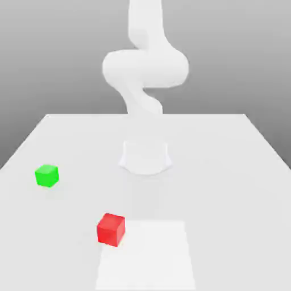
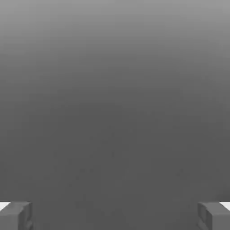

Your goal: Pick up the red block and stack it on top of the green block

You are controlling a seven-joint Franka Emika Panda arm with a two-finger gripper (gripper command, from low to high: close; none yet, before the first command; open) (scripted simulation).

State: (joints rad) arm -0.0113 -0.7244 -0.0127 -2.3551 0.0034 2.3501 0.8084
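Exterior view: white bench (image 1: 227,170), pale and flat, running back to a grey backdrop. Red block (image 1: 111,229) resting on bench near the front, overlapping the exterior view's far-left corner of a lighter square patch (image 1: 148,256) on the surface. Green block (image 1: 46,175) resting on bench farther back and toward the exterior view's left, well apart from red block, not touching. Both cubes upright, flat on one face, matte, unmarked, similar in size. White arm (image 1: 145,68) rising from a round base (image 1: 145,158) at mid-bench, behind both blocks, curving upward and out past the upper edge.

Hand view: fingers (image 2: 15,215) spread wide apart, one grey tip at each lower corner, second tip at (image 2: 214,215), nothing clamped between. Gap between tips facing plain grey background, lighter above, darker toward the middle. Neither block between the tips.
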